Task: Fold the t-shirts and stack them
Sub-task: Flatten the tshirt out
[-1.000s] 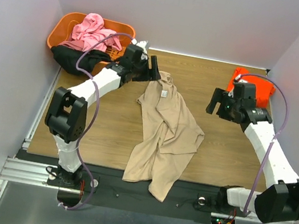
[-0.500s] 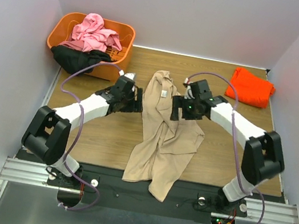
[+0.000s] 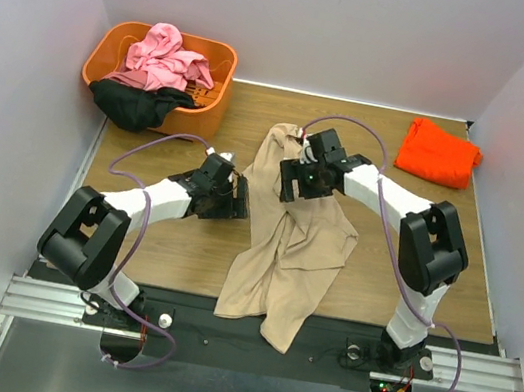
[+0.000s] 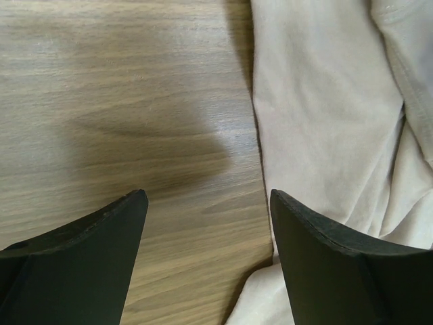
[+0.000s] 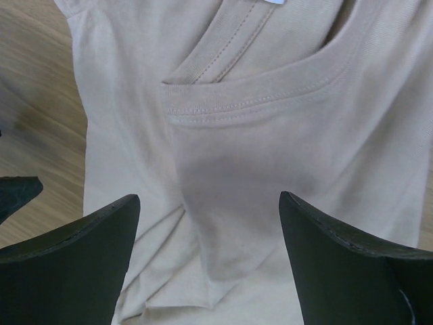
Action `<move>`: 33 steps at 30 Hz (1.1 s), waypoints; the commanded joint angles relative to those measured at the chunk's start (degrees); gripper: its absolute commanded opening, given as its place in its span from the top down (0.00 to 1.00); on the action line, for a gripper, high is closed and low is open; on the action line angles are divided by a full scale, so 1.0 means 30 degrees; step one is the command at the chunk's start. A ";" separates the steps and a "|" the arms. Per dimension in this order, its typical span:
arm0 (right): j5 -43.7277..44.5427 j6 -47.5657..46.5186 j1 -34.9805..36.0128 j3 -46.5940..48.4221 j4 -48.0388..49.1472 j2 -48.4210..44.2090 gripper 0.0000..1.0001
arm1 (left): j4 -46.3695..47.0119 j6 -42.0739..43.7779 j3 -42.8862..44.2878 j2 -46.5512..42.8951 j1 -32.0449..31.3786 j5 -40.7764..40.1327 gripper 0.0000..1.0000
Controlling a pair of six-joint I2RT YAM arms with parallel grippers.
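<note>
Top external view gives you the tan t-shirt (image 3: pixel 288 251) as your reference. It lies crumpled lengthwise on the wooden table (image 3: pixel 163 240), with its collar at the far end and its lower end reaching over the near edge.

Your left gripper (image 3: pixel 238 197) sits just beside that shirt's left edge, about level with the upper chest. In the left wrist view its fingers (image 4: pixel 88 257) are spread wide. One is over bare wood and the other over the border of the tan cloth (image 4: pixel 325 115), and nothing is caught between them. You cannot tell from here whether the tips touch the table.

Your right gripper (image 3: pixel 291 176) hangs over the shirt's upper part, near the collar. In the right wrist view the fingers (image 5: pixel 338 264) are also spread wide, framing the stitched neckline (image 5: pixel 250 101). The fabric below them is not pinched.

The bright orange-red t-shirt (image 3: pixel 439 152) lies folded in a compact rectangle well apart from the tan shirt, to its right and farther back. To the tan shirt's left and farther back stands the orange basket (image 3: pixel 116 43). It holds the pink t-shirt (image 3: pixel 170 56), and the black t-shirt (image 3: pixel 136 105) spills over its near rim.
</note>
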 commanded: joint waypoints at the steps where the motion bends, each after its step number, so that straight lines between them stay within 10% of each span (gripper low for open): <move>1: -0.0351 -0.0403 0.0621 0.1088 0.0671 0.0777 0.11 | 0.0623 0.0195 0.0592 -0.0471 -0.0086 0.0571 0.15; 8: 0.0936 0.0094 0.0946 0.1060 0.0554 0.2155 0.25 | 0.0242 0.0490 0.0450 -0.0672 -0.0203 0.1367 0.15; 11: 0.1260 0.0153 0.0946 0.1030 0.0349 0.2769 0.48 | 0.0153 0.0607 -0.0194 -0.1404 -0.0203 0.1308 0.15; 14: 0.2221 0.0707 0.0917 0.1498 -0.0292 0.3354 0.98 | 0.0154 0.0608 -0.0576 -0.1787 -0.0203 0.1133 0.15; 33: 0.3664 0.4313 -0.5265 -0.0756 -0.1028 0.1277 1.00 | 0.0505 0.2570 0.0096 0.0585 -0.0261 0.1775 0.18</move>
